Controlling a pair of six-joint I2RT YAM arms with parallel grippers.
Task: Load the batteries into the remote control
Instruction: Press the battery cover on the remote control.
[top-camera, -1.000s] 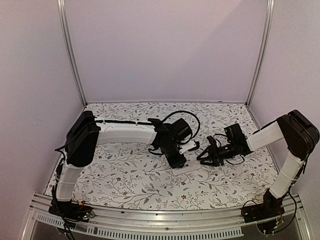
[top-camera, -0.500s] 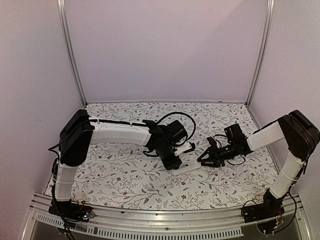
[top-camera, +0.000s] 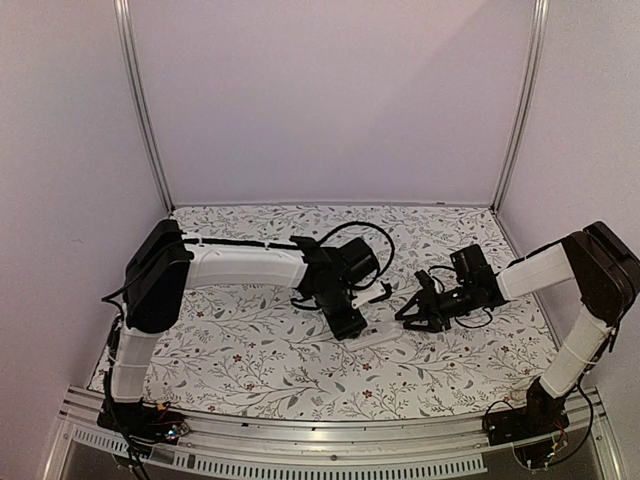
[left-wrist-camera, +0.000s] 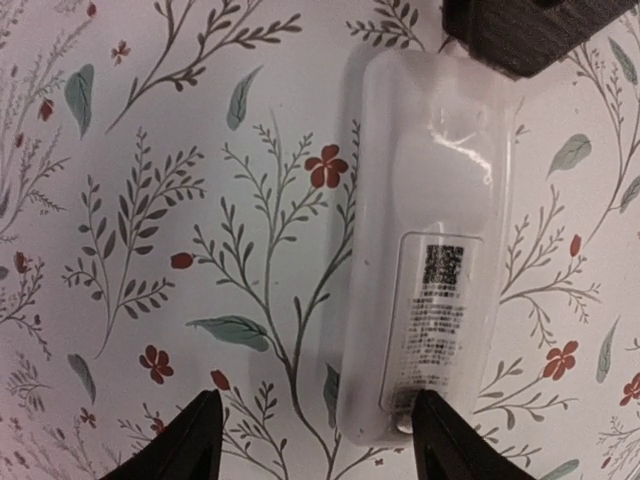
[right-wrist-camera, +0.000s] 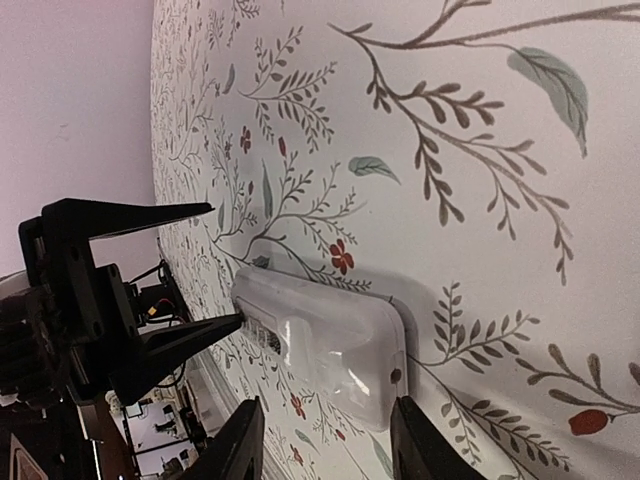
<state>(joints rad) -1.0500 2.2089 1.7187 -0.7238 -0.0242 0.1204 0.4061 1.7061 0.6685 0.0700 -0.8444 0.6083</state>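
Observation:
The remote control lies flat on the flowered table, back face up, with a printed label inside its open battery compartment. It also shows in the top view and the right wrist view. My left gripper is open low over the remote's near end, and its right fingertip touches that end. It shows in the top view too. My right gripper is open and straddles the other end; it shows in the top view too. No batteries are in view.
The flowered table cover spreads to both sides of the remote. Pale walls and metal posts enclose the back and sides. A slotted metal rail runs along the near edge.
The left arm's wrist has turned and the gripper has shifted slightly left along the remote. The right gripper and the remote have barely moved.

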